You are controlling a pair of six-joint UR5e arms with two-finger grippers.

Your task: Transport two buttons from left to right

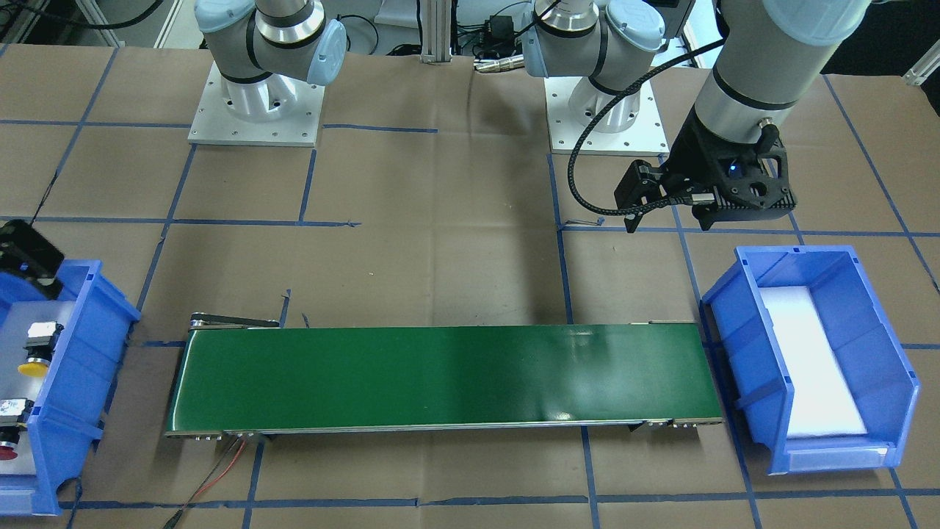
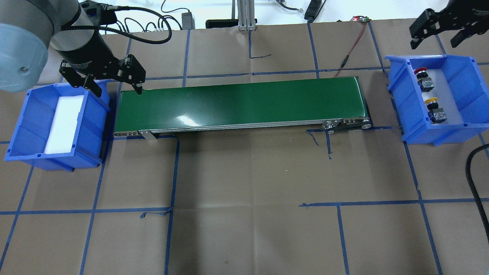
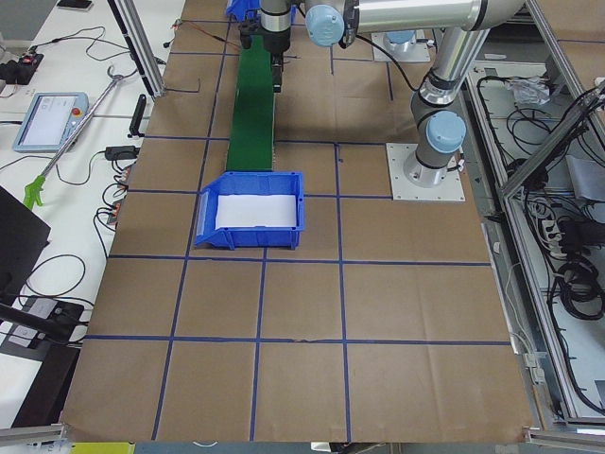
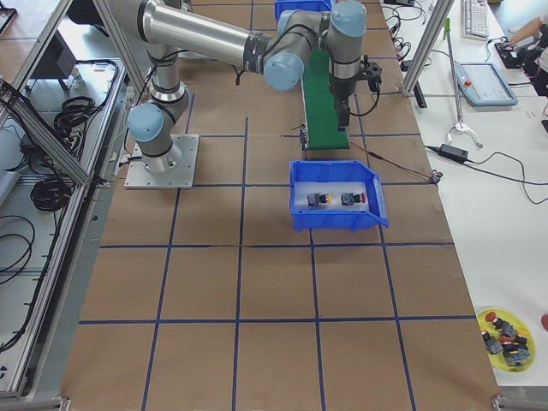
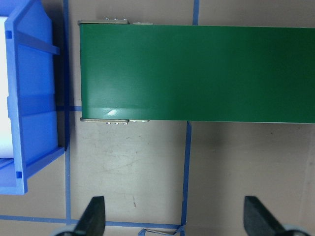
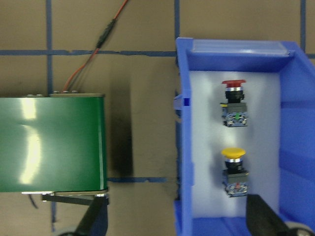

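Observation:
The two buttons lie in a blue bin [image 2: 464, 91] on a white pad at the belt's right end. The red-capped button [image 2: 422, 72] and the yellow-capped button [image 2: 433, 103] lie apart. The right wrist view shows the red-capped button [image 6: 235, 103] above the yellow-capped one [image 6: 234, 169]. My right gripper [image 2: 435, 38] is open and empty, above the table by the belt's right end. My left gripper [image 2: 116, 88] is open and empty, above the table on the near side of the left end of the green conveyor belt [image 2: 240, 103]. Its fingertips [image 5: 94, 216] are spread wide.
A second blue bin [image 2: 93, 126] with a white foam pad and nothing else stands at the belt's left end. A red-and-black wire [image 2: 349, 49] runs from the belt's far right corner. A black cable [image 2: 475, 179] hangs at the right edge. Blue tape lines grid the brown table.

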